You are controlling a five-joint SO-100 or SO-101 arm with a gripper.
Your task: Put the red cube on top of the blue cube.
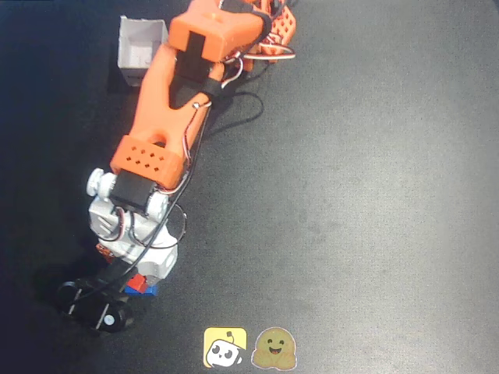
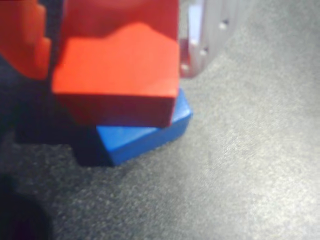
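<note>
Your workspace is a dark, matte, finely speckled table (image 1: 366, 195), lit evenly from above. In the overhead view your orange arm (image 1: 168, 101) runs down from the top of the picture toward the lower left and ends in the white wrist section, with the gripper (image 1: 139, 282) tucked beneath it at the lower left.

In the wrist view the gripper (image 2: 117, 65) fills the upper part of the picture: an orange finger (image 2: 22, 40) sits at the upper left and a pale, translucent finger (image 2: 197, 40) with small screw holes stands at the upper right of the cube. The red cube (image 2: 117, 80) lies between them, but the picture is blurred and you cannot tell whether the fingers press on it or stand just clear of it.

The red cube rests on top of the blue cube (image 2: 145, 135), not squarely: it sits shifted toward the left and top of the wrist view, so a blue front face and the blue right corner stick out from under it. The blue cube sits flat on the table.

From above you see only slivers of both, red (image 1: 137, 282) beside blue (image 1: 148, 290), right under the white wrist.

Farther out, a white open box (image 1: 140, 48) stands near the upper left, partly behind the arm. Two small stickers, a yellow one (image 1: 225, 347) and a brownish smiling one (image 1: 274, 348), lie at the bottom edge.
</note>
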